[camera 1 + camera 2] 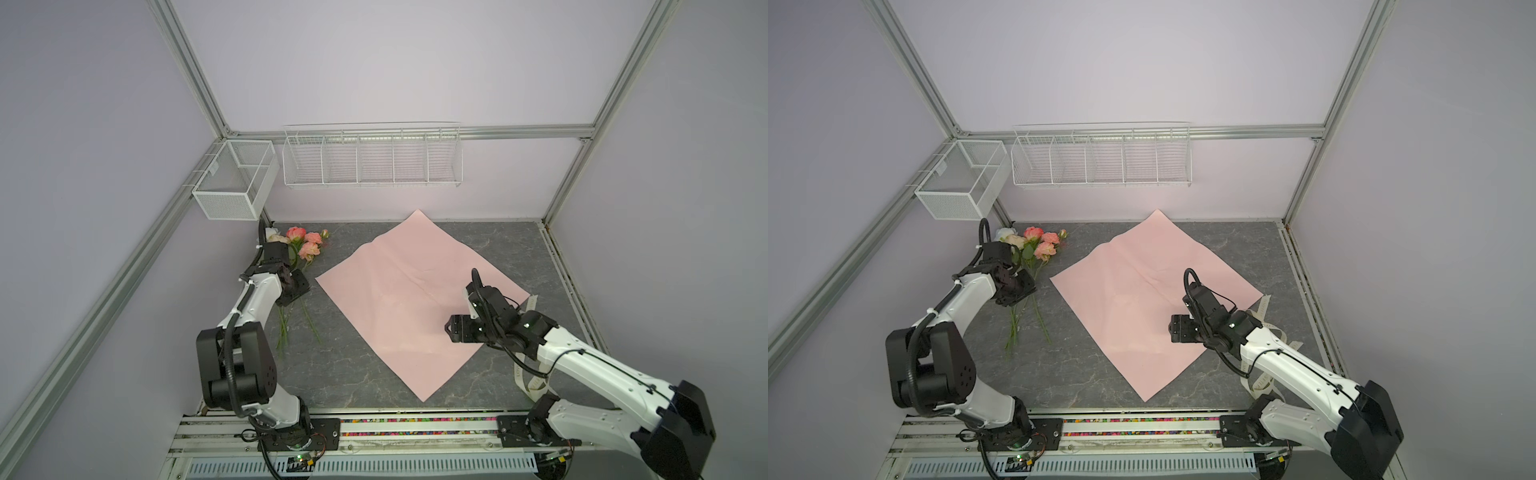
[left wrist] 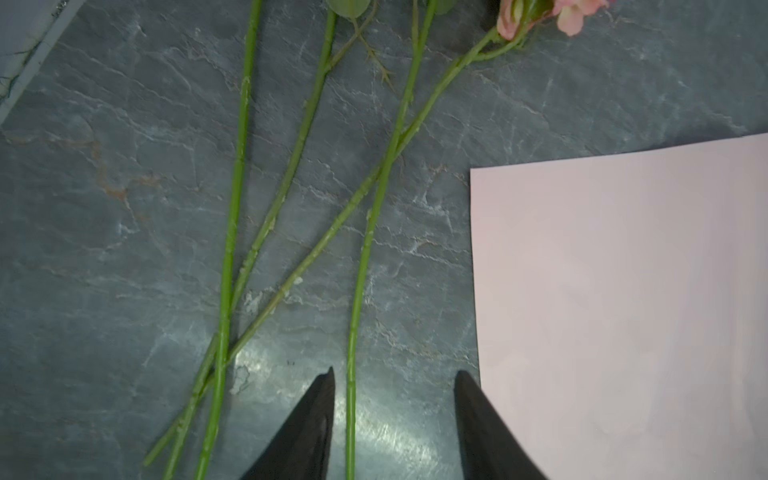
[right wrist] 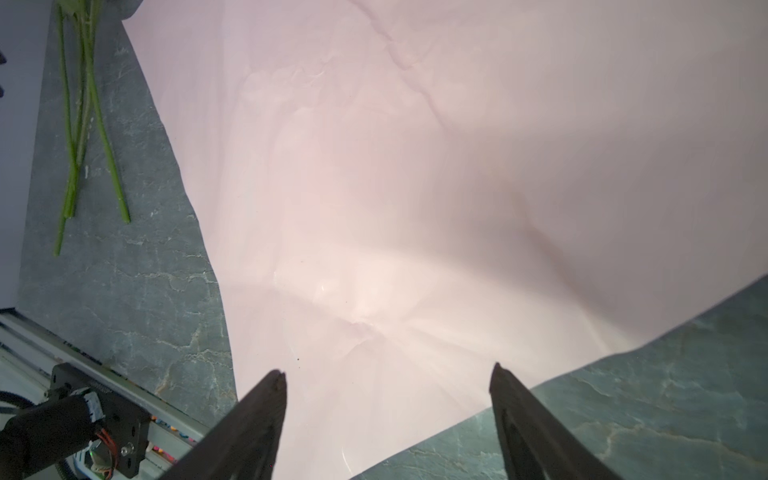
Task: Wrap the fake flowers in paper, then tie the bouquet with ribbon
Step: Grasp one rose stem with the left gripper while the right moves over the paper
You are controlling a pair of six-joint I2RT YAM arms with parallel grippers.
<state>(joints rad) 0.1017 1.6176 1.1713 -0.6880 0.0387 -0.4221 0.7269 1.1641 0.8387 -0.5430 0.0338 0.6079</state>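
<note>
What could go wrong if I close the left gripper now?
The left gripper straddles only one stem; the other stems lie splayed outside it, so you may lift a single flower. The paper edge lies close beside one finger and might get snagged. The ribbon lies under the right arm and could be dragged.

In both top views the left arm (image 1: 259, 295) hides the bouquet of fake flowers (image 1: 309, 245) at mid-stem. At lower right, the right arm (image 1: 582, 365) covers much of the ribbon (image 1: 534, 384).

Pink paper sheet (image 1: 399, 299) on grey tabletop (image 1: 340, 374), cream ribbon (image 1: 535, 385) (partly hidden), wire rack (image 1: 372, 166)
</note>
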